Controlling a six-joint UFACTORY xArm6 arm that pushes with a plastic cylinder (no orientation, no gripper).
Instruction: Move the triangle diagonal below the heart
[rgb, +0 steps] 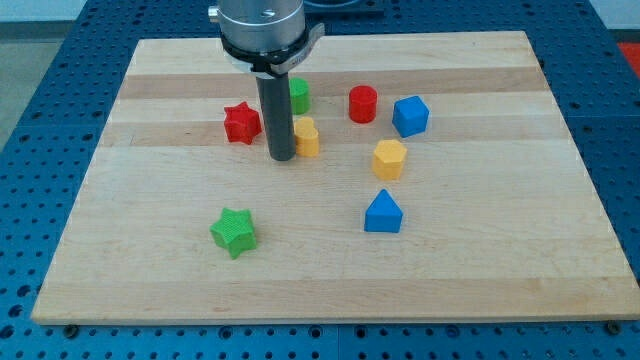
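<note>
Wood bench: pale wooden board (480, 270), grain running left to right, lying on a blue perforated surface (30, 200).
Rod: straight dark rod under a grey round mount, standing upright in the upper middle of the board.
My tip: (281, 158) down at the board, between the red star and the yellow heart, touching or just beside the heart's left flank; I cannot tell which.
Claw: none on this arm; the rod holds nothing, and open or shut does not apply.
Yellow heart-shaped block: (308, 137) just right of the rod, partly hidden by it.
Blue triangular block: (383, 213) right of centre, lower than the heart and off to its right, well apart from it; well apart from my tip too.
Red star-shaped block: (241, 122) just left of the rod, not touching it as far as I can see.
Green block: (298, 95) behind the rod, mostly hidden; shape not clear.
Red cylinder block: (363, 104) right of the green block, near the top.
Blue block: (410, 116) angular, just right of the red cylinder.
Yellow hexagonal block: (389, 158) between the blue block above and the blue triangle below.
Green star-shaped block: (234, 232) alone at lower left, well apart from all others.
</note>
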